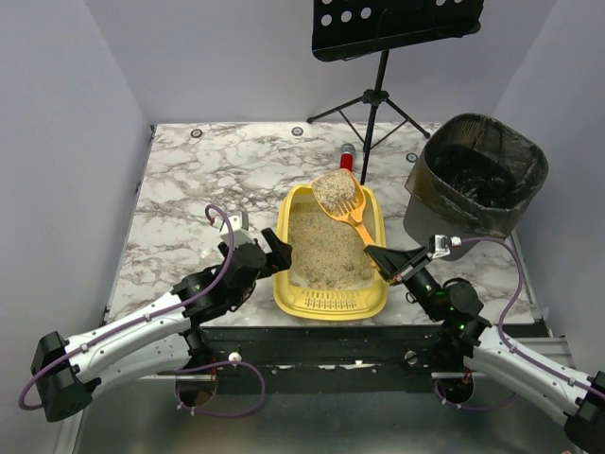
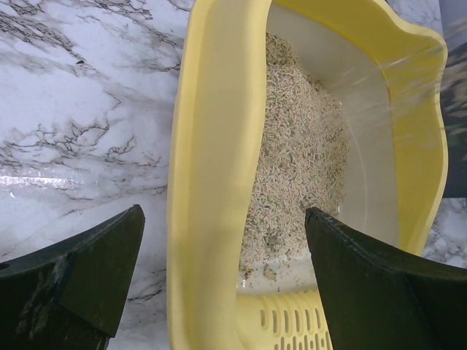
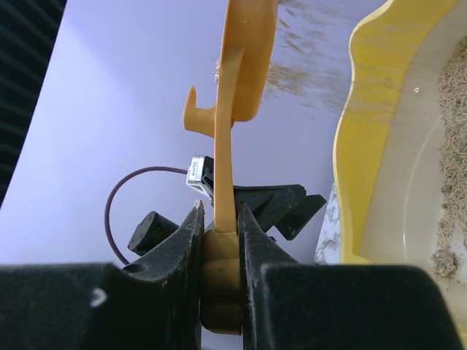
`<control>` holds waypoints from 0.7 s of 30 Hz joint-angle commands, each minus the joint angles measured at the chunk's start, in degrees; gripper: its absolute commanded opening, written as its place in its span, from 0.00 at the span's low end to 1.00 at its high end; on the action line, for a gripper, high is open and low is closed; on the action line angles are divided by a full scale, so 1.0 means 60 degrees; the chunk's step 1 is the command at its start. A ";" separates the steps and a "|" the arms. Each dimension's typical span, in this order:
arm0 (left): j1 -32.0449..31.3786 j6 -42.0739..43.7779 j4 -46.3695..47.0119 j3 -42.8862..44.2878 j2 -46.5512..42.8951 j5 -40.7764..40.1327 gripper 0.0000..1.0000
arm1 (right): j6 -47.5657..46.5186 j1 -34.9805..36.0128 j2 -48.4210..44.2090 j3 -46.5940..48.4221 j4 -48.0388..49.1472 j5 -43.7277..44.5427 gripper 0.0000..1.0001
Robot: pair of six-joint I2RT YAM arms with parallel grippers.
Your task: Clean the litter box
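The yellow litter box [image 1: 330, 301] sits mid-table with beige litter [image 1: 321, 248] inside. My left gripper [image 1: 281, 251] is open and straddles the box's left wall [image 2: 211, 182], one finger [image 2: 95, 270] outside over the marble and the other finger [image 2: 379, 284] inside; neither touches it. My right gripper [image 1: 383, 257] is shut on the handle of an orange slotted scoop [image 1: 345, 200]. The scoop's head, holding litter, hangs over the box's far end. In the right wrist view the scoop [image 3: 233, 65] rises from my right gripper [image 3: 219, 219], with grains blurred beside it.
A black mesh bin [image 1: 477, 180] with a dark liner stands on the table's right side. A black music stand [image 1: 378, 95] rises at the back. A small red object [image 1: 347, 161] lies behind the box. Marble table [image 1: 208, 189] stretches to the left.
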 commanded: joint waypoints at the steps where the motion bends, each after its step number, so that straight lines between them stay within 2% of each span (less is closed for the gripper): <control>1: 0.0044 0.0084 0.0290 -0.0138 0.0057 0.0133 0.99 | 0.0294 -0.0001 -0.0437 -0.1406 -0.0272 0.0504 0.01; 4: 0.0044 0.0084 0.0290 -0.0152 0.0101 0.0177 0.99 | 0.0235 -0.0001 -0.0583 -0.1566 -0.0198 0.0401 0.01; 7: 0.0044 0.0084 0.0334 -0.0196 0.0130 0.0162 0.99 | 0.0441 -0.0001 -0.0526 -0.1245 -0.1268 0.0563 0.01; 11: 0.0059 0.0128 0.0393 -0.0167 0.0218 0.0206 0.99 | 0.0162 -0.0001 0.0133 -0.1098 -0.0712 -0.0095 0.01; 13: 0.0059 0.0128 0.0363 -0.0182 0.0218 0.0221 0.99 | 0.0337 -0.0001 0.0279 -0.1083 -0.0947 0.0049 0.01; 17: 0.0074 0.0128 0.0451 -0.0270 0.0218 0.0236 0.99 | 0.0075 -0.0016 0.0647 -0.0981 -0.0375 -0.0184 0.01; 21: 0.0074 0.0099 0.0523 -0.0357 0.0174 0.0236 0.99 | 0.0482 -0.0001 0.0149 -0.0951 -0.1633 0.0240 0.01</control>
